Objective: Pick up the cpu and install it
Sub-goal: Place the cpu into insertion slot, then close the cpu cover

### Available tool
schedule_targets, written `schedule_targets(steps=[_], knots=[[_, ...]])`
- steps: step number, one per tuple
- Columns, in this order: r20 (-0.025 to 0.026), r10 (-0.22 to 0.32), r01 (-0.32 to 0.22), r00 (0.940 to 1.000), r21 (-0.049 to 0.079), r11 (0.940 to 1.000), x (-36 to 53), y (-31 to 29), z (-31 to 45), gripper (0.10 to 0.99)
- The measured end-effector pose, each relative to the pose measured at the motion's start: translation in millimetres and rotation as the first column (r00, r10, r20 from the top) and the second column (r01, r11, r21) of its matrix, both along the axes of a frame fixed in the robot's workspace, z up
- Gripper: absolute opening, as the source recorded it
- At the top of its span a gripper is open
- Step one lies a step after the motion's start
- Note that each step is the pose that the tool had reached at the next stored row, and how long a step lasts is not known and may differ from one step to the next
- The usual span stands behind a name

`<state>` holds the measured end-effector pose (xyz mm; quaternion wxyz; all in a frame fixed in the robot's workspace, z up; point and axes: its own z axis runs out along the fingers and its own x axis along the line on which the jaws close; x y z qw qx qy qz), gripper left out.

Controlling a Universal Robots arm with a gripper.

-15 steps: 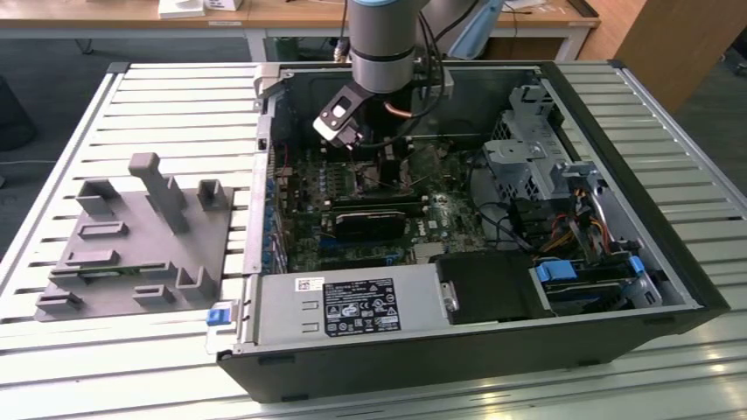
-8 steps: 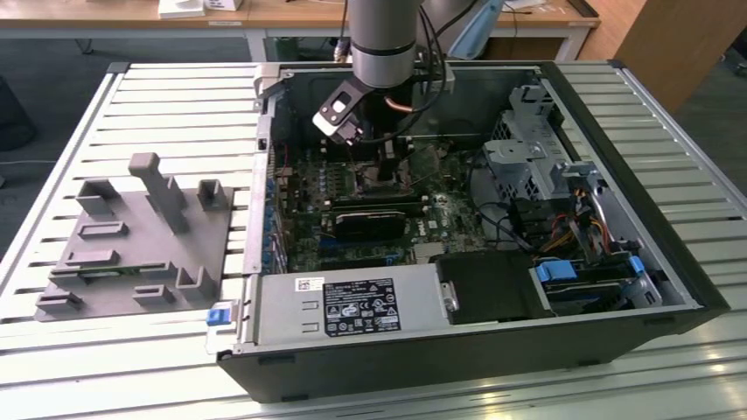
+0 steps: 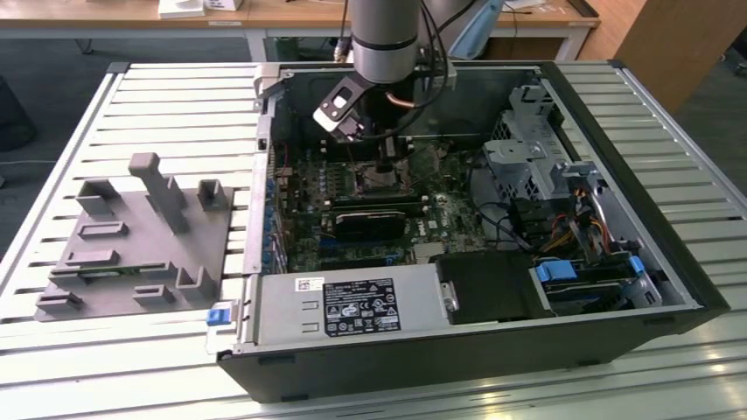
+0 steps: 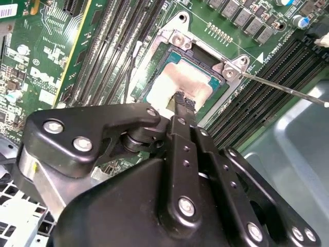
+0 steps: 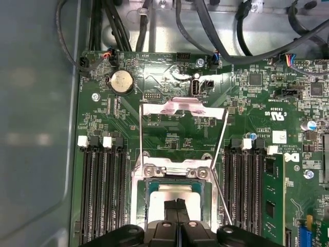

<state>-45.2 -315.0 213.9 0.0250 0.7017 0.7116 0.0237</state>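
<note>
The gripper (image 4: 183, 99) has its 2 black fingers drawn flat against each other, with a thin seam between them in both wrist views. It grips nothing. The joined tips come down onto the cpu's (image 4: 180, 81) silver top near its middle and seem to touch it, though actual contact is hard to confirm.

The cpu lies flat and square inside the socket (image 5: 175, 170) on the motherboard (image 5: 169, 134). A thin green rim shows around the metal lid. In the first wrist view the hinged load plate (image 5: 182, 107) stands tilted open beyond the socket's far edge. The thin retention lever (image 4: 288, 91) sticks out past 1 corner of the socket, unlatched.

2 banks of black memory slots (image 5: 103, 190) flank the socket, 1 along each side. A coin cell (image 5: 122, 81) sits near the board's corner.

In the exterior view the arm (image 3: 386, 35) reaches straight down into the open computer case (image 3: 653, 262), towards its far edge. The case lies on its side on a slatted table (image 3: 175, 96). A grey fixture (image 3: 129, 245) with upright posts sits well apart, near the table edge on the exterior view's left. A labelled power supply (image 3: 350, 306) fills the near edge of the case.
</note>
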Motion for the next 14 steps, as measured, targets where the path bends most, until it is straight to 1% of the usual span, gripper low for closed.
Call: schedule_targets(steps=[3,6,14], knots=[[-0.0013,0.0,0.0,1.0,0.0,1.0,0.1,0.0,2.9,0.106],[-0.0016,0.0,0.0,1.0,0.0,1.0,0.1,0.0,6.2,0.106],[-0.0015,0.0,0.0,1.0,0.0,1.0,0.1,0.0,11.4,0.106]])
